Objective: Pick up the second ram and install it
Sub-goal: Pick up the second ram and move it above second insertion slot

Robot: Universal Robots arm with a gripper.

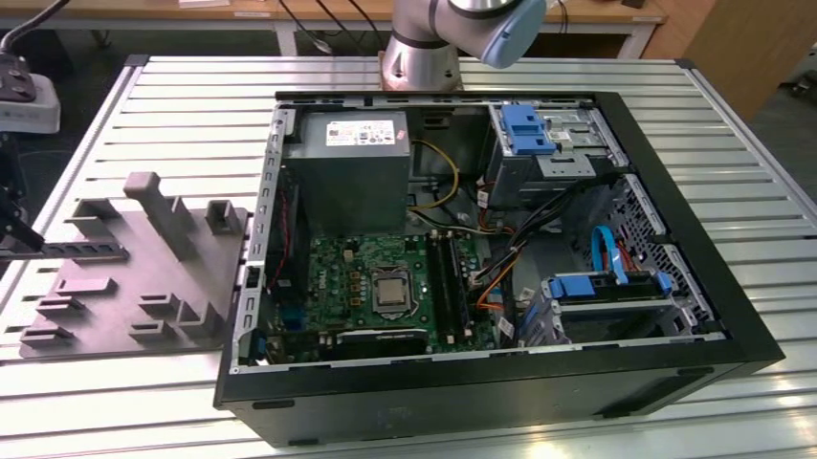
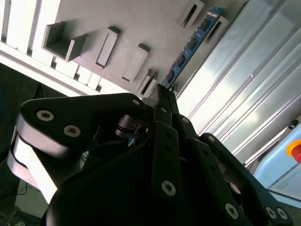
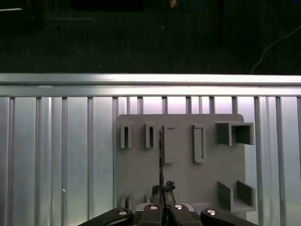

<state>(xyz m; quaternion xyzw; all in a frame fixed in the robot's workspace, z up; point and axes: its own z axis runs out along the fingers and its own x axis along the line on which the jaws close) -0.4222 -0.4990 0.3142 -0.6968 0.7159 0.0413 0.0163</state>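
Exterior view
- Table [image 1: 153, 105]: slatted metal, carrying an open case [image 1: 715, 287] and a grey tray [image 1: 128, 287] of raised slot blocks on the exterior view's left of it.
- Case: open side up, with a green board [image 1: 370, 277], a grey power box [image 1: 347, 167] and blue-latched bays inside.
- Arm [image 1: 447, 29]: base standing beyond the case, at the table's far edge.
- Ram [image 1: 87, 251]: dark strip on edge at the tray's rim on the exterior view's left, well apart from the case.
- Gripper [image 1: 26, 247]: black, at the ram's outer end, by the table's edge.

Second wrist view
- Ram [image 2: 194, 43]: blue stick with a row of black chips, on edge along a tray [image 2: 141, 23] slot, running away from the fingertips.
- Gripper [image 2: 162, 92]: black links narrowed to a point, tips clamped on the ram's near end.
- Table [image 2: 244, 70]: ribbed metal just beside the tray.

First wrist view
- Ram [image 3: 161, 155]: seen edge-on as a thin dark line, between two slot blocks of the tray [image 3: 188, 188].
- Gripper [image 3: 162, 190]: fingers almost together, one on each side of the ram's near end, pinching it.
- Seated in the slot or lifted off it: cannot tell.
- Table [image 3: 56, 141]: slats under the tray, dark floor beyond its edge.
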